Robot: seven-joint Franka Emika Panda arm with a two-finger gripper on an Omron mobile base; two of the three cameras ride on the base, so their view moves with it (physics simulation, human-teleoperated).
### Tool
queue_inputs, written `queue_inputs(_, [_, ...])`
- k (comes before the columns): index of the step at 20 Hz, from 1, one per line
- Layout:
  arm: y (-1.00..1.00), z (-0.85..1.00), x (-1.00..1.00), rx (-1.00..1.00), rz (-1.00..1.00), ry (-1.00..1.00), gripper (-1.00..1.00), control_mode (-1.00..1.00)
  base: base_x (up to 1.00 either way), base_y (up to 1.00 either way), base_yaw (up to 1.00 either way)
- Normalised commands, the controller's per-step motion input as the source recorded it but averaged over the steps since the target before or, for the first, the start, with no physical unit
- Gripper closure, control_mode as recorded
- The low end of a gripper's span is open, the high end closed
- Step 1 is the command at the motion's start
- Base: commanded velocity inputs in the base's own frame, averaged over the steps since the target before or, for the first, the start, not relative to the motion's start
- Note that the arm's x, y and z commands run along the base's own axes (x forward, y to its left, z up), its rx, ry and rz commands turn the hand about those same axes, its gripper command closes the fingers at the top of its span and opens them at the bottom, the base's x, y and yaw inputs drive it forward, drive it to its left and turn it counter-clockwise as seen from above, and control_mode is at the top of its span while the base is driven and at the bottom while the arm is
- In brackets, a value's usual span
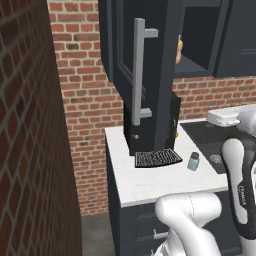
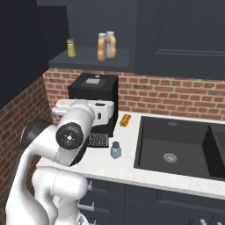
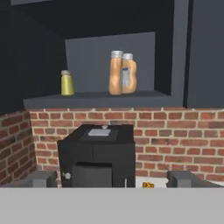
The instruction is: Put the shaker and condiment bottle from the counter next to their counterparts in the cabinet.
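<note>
Brick wall backs the white counter (image 2: 101, 165), where the shaker (image 2: 116, 150) stands near the sink (image 2: 176, 145). Two orange bottles, one the condiment bottle (image 3: 129, 73), sit in the open cabinet (image 3: 109, 99); their labels are unreadable. My pincer (image 3: 112, 178) is spread, empty.

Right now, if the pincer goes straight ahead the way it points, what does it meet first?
Probably the black coffee machine on the counter, or the brick wall just above it; depth is unclear. The pincer points below the cabinet shelf.
</note>
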Motion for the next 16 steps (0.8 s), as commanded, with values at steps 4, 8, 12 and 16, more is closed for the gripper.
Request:
queue_inputs(4, [-0.54, -0.49, -0.51, 0.00, 0.10, 0.00, -1.00, -1.00, 0.00, 0.00, 0.00])
queue_inputs(8, [-0.26, -0.38, -0.20, 0.00, 0.04, 0.02, -1.00, -1.00, 0.00, 0.00, 0.00])
queue_inputs(12, [0.03, -0.47, 0.08, -0.04, 0.14, 0.08, -1.00, -1.00, 0.00, 0.00, 0.00])
queue_inputs(16, [0.00, -0.47, 0.24, -0.03, 0.18, 0.00, -1.00, -1.00, 0.00, 0.00, 0.00])
